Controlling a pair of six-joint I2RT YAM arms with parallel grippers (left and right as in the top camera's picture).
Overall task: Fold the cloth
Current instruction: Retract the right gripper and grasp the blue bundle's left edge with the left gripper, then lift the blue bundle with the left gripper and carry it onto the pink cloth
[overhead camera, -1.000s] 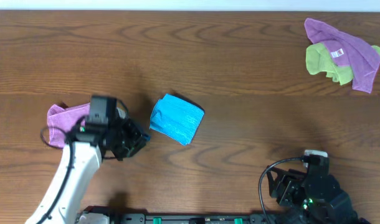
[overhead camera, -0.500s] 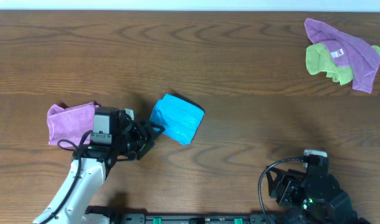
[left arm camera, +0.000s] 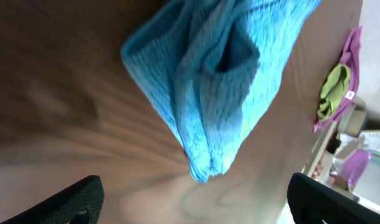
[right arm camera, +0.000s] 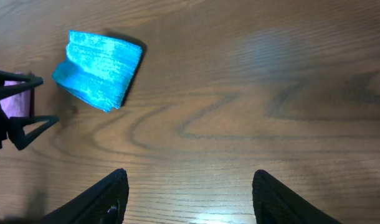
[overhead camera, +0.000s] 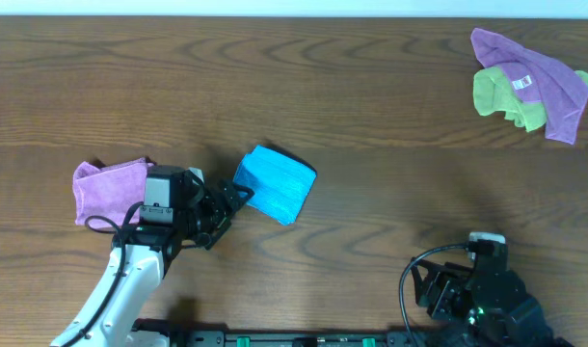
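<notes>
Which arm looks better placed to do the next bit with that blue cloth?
The left, I'd say. Its open left hand sits right beside the cloth, while the right hand hangs far off by the front edge of the table.

Bright, even light falls from above on my tabletop [overhead camera: 371,106] in the overhead view. The wood grain is sharp and shadows are short and soft, with a faint dark smudge beside the blue cloth [overhead camera: 275,183]. From my left wrist the cloth sits very close, its weave slightly soft; the wood under it is dim and smeared, and the fingertips [left arm camera: 71,200] of my left claw [left arm camera: 199,199] are dark, unfocused shapes in the bottom corners. From my right wrist, pale glare washes the wood near the top and bottom edges, and my right claw [right arm camera: 196,199] blurs.
</notes>
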